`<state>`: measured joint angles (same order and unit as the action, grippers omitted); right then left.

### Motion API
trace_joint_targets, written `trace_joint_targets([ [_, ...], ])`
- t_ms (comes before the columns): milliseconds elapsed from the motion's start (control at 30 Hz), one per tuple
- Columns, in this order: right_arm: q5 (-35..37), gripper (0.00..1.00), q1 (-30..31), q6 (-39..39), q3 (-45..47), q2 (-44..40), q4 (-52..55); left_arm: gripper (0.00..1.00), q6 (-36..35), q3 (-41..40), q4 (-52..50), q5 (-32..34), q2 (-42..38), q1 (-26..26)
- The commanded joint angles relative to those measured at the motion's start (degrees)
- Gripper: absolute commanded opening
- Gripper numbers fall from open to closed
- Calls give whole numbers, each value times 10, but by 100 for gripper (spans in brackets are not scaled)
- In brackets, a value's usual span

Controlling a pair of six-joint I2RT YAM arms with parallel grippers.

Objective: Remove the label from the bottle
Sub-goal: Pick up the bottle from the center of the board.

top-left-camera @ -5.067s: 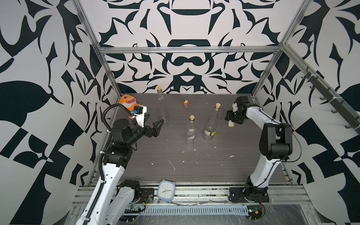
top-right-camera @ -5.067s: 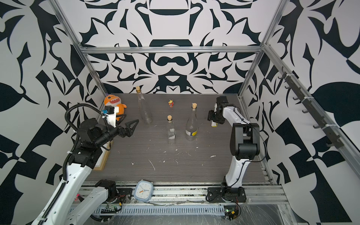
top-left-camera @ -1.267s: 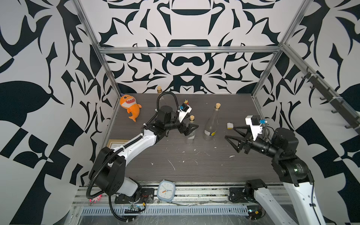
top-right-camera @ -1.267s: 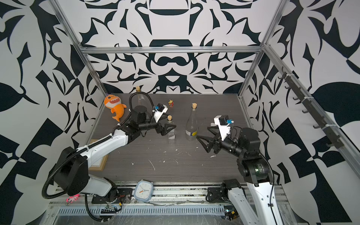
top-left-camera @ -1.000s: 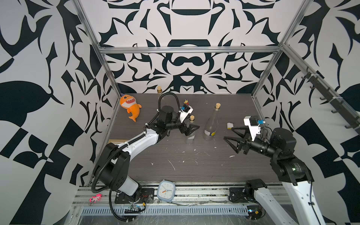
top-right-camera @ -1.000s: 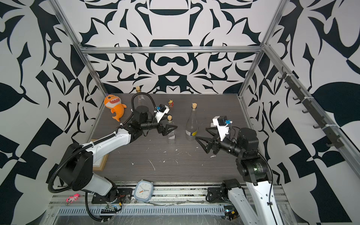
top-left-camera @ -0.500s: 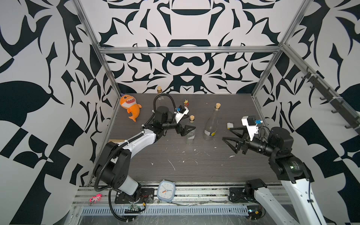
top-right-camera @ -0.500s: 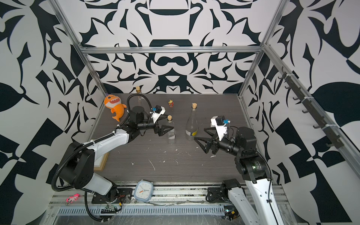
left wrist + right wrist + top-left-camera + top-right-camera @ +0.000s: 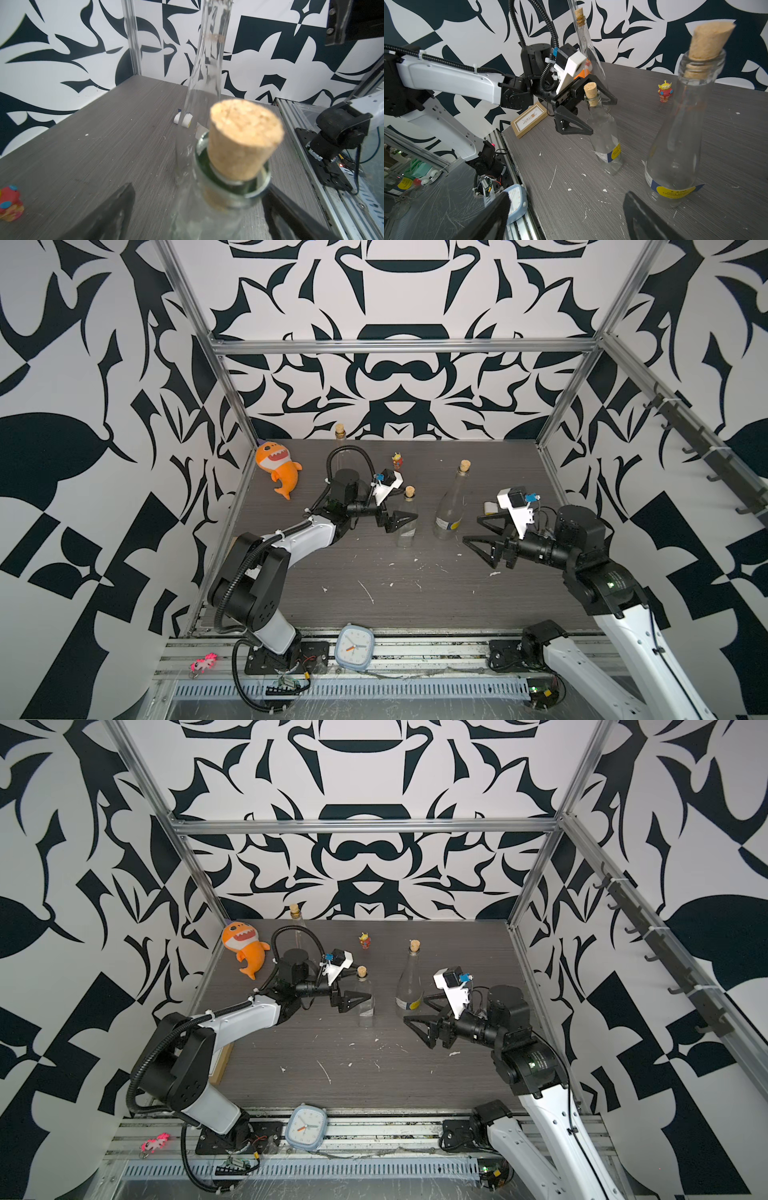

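Right wrist: straddles short corked glass bottle (image 9: 604,128), left gripper (image 9: 602,116) spread, likely to brace. Spread too: right gripper (image 9: 566,205), 3 o'clock.

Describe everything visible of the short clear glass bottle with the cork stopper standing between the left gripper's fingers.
The short clear glass bottle looks empty and transparent, its narrow neck widening to a round body. A tan cork plugs its mouth. Low on the body sits a label in white, blue and yellow, not yet removed. It stands upright on the dark grey wood-grain table. The left gripper is open, one finger on each side of the shoulder; contact cannot be told.
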<state>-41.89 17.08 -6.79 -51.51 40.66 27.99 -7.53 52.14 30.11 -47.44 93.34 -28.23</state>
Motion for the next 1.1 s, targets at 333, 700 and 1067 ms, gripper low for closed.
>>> trace_joint_targets([
  [333, 62, 88, 57, 18, -12, 31, -21, 99, -9, 1, 43, -31, 46, 0],
  [700, 94, 87, 91, 29, -20, 51, -14, 92, 6, 9, 67, -51, 72, 7],
  [1067, 100, 87, 104, 31, -19, 63, -16, 74, 7, 16, 45, -52, 60, 10],
])
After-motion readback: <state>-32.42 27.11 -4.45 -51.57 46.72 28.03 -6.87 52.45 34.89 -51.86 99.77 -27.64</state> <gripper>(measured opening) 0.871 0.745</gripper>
